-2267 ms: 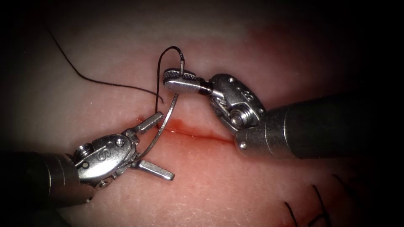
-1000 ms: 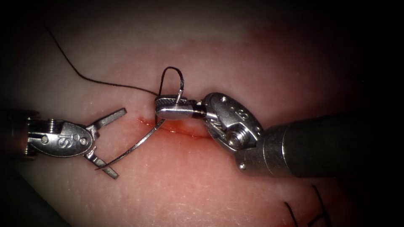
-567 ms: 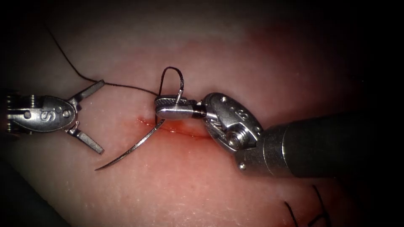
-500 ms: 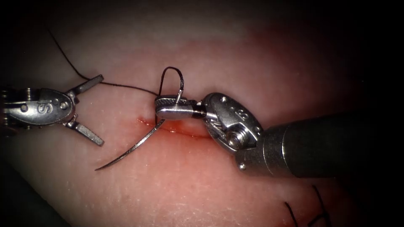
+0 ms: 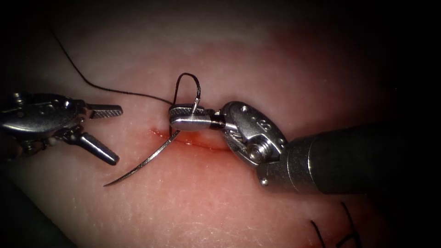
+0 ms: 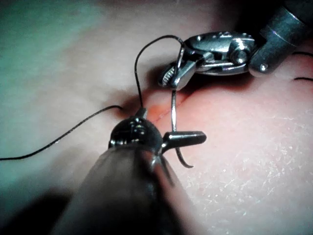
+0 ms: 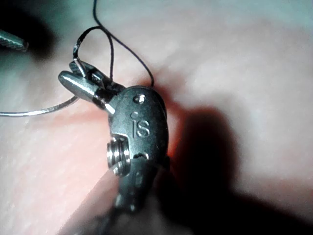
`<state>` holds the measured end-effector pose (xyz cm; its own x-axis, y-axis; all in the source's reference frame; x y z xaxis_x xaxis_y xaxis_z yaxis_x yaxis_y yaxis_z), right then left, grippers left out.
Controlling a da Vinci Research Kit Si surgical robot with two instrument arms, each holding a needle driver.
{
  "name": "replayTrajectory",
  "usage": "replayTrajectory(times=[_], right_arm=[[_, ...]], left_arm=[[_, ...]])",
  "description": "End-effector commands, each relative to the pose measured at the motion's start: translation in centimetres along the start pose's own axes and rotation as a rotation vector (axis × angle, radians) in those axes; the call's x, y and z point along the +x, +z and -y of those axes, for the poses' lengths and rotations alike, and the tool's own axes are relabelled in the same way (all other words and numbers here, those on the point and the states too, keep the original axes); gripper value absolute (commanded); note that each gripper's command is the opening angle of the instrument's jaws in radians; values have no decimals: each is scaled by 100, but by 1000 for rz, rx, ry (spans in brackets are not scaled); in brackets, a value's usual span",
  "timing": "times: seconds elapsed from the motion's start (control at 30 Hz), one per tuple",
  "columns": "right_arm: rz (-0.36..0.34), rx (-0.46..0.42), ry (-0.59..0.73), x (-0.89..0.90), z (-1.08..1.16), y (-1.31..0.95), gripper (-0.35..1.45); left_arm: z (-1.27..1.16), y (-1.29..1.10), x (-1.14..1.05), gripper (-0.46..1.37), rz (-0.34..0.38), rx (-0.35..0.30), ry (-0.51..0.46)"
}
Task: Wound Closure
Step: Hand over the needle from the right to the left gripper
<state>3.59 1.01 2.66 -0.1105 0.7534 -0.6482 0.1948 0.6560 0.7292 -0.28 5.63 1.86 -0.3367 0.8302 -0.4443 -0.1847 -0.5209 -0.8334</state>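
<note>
At the left edge of the endoscope frame my left tool (image 5: 109,135) hangs with its jaws spread apart and nothing between them; one jaw points right at mid-height, the other slants down and to the right. It sits over pale tissue (image 5: 220,206) well left of the cut.

The thread (image 5: 73,64) runs from the upper left of the frame down and rightward across the tissue, dips near the left end of the cut, then rises in a small loop above my right tool's jaws to the needle's tail.

The needle (image 5: 147,160) sweeps from that tail, just above centre, down and leftward; its sharp tip lies free over the tissue at lower left of centre, not in the tissue as far as I can see. It crosses the left end of the cut (image 5: 197,143), a thin line running rightward at mid-frame, with red fluid (image 5: 202,140) along it.

My right tool (image 5: 177,117) comes in from the right, jaws clamped on the needle close to its tail end, just above the cut.

Cut thread ends (image 5: 344,229) lie at the lower right.
</note>
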Motion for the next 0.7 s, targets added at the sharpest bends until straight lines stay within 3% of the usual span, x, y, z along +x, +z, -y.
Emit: replayTrajectory(times=[0.03,0.1,0.33,0.5,0.7], right_arm=[[0,0,0,0,0,0,-30],[0,0,0,0,0,0,-30],[0,0,0,0,0,0,-30],[0,0,0,0,0,0,-30],[0,0,0,0,0,0,-30]], left_arm=[[0,3,0,115,7,-19,-7],[0,10,1,126,15,-52,-20],[11,37,4,131,24,-92,-33],[32,54,-14,133,93,-86,-50],[50,60,-30,132,106,-83,-85]])
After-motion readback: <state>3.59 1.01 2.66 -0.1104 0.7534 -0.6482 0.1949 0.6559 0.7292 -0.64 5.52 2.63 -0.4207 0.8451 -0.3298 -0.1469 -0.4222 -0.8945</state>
